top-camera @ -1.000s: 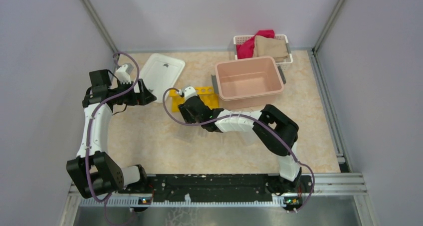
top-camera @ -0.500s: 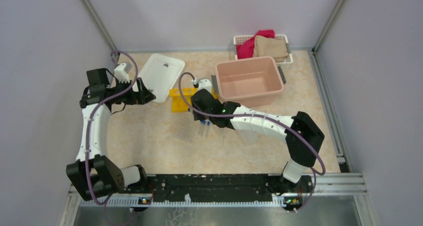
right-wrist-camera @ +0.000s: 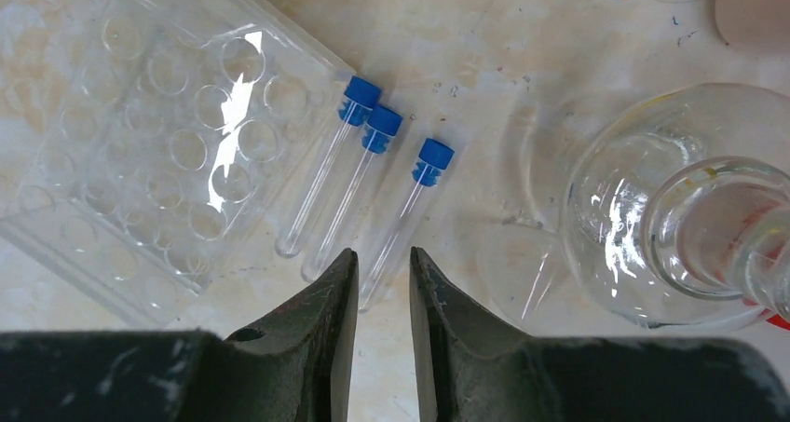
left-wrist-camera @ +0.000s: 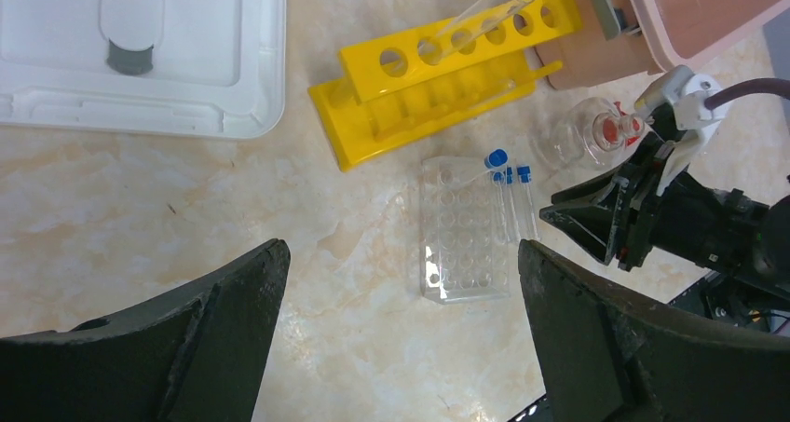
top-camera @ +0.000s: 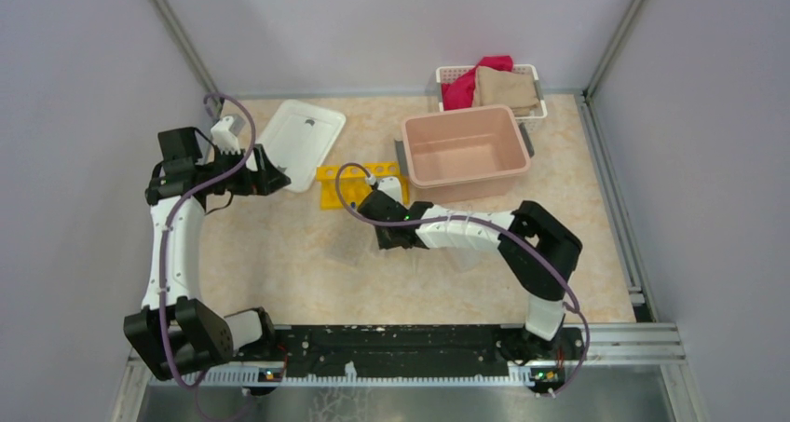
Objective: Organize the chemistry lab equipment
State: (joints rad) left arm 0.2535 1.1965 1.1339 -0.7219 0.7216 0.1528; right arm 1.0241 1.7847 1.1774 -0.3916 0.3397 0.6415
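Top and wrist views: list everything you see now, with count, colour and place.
tub: one, pink, far centre-right
lid: one, white, grey handle, far left
basket: one, white, far right corner
cloths: two, red and tan, in basket
yellow rack: one, yellow, between lid and tub
clear rack: one, clear, nearer than yellow rack
tubes: three, clear, blue caps, lying beside clear rack
flask: one, clear, right of tubes
left gripper: one, black, open, by lid
right gripper: one, black, narrowly open, over tubes' ends

No legible txt or labels anywhere
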